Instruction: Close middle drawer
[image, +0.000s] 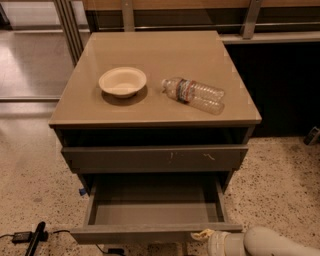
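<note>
The middle drawer (155, 207) of the grey-brown cabinet stands pulled out wide, its bare grey inside empty and its plain front (150, 233) near the bottom of the view. Above it sits the taller drawer front with pale scratch marks (155, 158), partly open. My gripper (205, 235) comes in from the bottom right on a white arm (270, 244) and sits at the right end of the middle drawer's front edge, touching or nearly touching it.
On the cabinet top (150, 55) stand a cream bowl (122, 81) and a clear plastic bottle (194, 95) lying on its side. A black cable and plug (30, 236) lie on the speckled floor at the lower left. A dark wall runs behind and to the right.
</note>
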